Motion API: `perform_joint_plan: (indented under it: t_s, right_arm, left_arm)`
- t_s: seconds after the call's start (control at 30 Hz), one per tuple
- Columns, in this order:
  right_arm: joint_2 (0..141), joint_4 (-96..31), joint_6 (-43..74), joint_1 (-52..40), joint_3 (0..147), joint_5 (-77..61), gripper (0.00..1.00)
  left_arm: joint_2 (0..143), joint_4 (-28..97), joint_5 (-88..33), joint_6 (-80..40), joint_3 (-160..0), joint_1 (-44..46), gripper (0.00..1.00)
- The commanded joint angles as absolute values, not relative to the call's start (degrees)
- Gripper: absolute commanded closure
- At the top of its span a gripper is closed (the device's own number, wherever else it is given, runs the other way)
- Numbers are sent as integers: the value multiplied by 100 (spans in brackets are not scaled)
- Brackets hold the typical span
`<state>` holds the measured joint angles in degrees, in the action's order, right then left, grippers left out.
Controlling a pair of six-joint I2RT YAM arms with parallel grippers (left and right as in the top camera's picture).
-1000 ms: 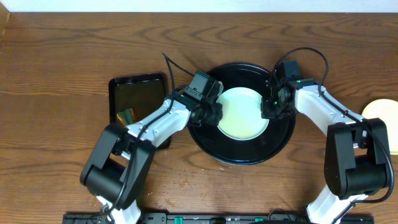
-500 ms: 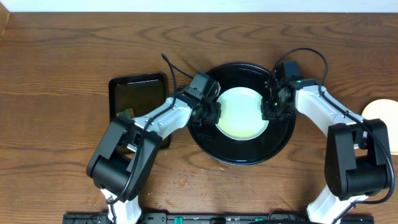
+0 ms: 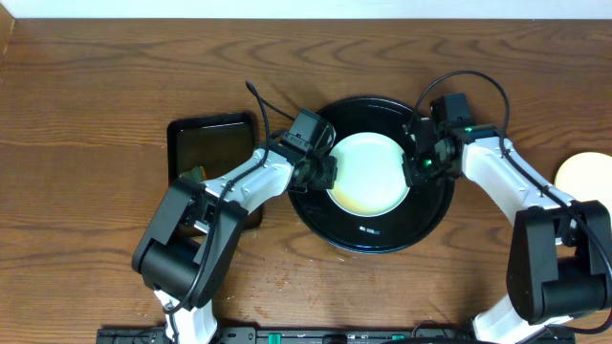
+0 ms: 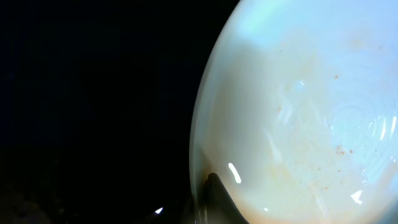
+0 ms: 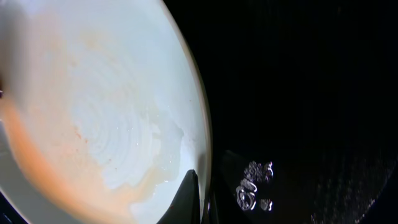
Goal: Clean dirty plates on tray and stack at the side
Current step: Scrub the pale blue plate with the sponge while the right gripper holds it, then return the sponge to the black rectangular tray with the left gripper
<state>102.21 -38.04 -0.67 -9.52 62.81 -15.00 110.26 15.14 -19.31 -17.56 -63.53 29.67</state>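
Holding the pale plate (image 3: pixel 368 170) by its rim, the left gripper (image 3: pixel 325 174) is squeezed shut on the plate's left edge. The right gripper (image 3: pixel 418 167) is squeezed shut on the edge across from it. The plate sits in the middle of the big round black tray (image 3: pixel 378 241). Both arms reach in over the tray's raised rim. A faint orange smear shows on the side of the plate nearest the robot.

The plate looks hard, smooth and light. It would likely crack if it fell. It also looks wet and shiny, so it may slip. The thin rim is the best place to pinch it, and two grips on facing sides should keep it level.

The tray's wall goes all the way round, so the plate must go up before it goes sideways. Just left of the tray is a small black sponge tray (image 3: pixel 212 143). Well off to the right of the tray lies a yellow plate (image 3: pixel 585 174). Bare table (image 3: pixel 115 76) beyond the tray leaves lots of room
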Motion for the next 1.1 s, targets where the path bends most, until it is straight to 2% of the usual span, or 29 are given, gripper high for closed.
perform_joint_plan:
  t_s: [0.0,0.1,0.23,0.3,0.43,0.5,0.63,0.87,1.07]
  right_arm:
    - [10138,-3653,-436,-1098,6257,-3343,98]
    - [10138,-3494,-440,-1098,6257,-3813,83]
    - [10138,-3354,-626,-1098,6254,-4418,81]
    - [10138,-3358,-631,-1096,6257,-4440,98]
    - [10134,-3398,-462,-1096,6257,-4165,99]
    - [10110,-3459,-174,-1096,6259,-3470,99]
    - [9974,-3656,19,-1096,6261,-2567,99]
    - [9594,-3706,126,-1044,6261,-2178,99]
    - [9273,-3721,156,-996,6263,-2080,99]
  left_arm:
    - [11220,1500,-2036,-1549,-6386,3129,93]
    - [11220,1459,-2034,-1546,-6386,3199,93]
    - [11220,1420,-2032,-1540,-6386,3291,92]
    - [11220,1422,-2032,-1522,-6386,3304,93]
    - [11220,1422,-2029,-1505,-6386,3304,92]
    - [11220,1424,-2029,-1505,-6388,3304,73]
    - [11168,1433,-2032,-1505,-6388,3260,52]
    - [10401,1938,-2029,-1505,-6414,2943,43]
    - [9255,2875,-1990,-1505,-6412,2082,41]
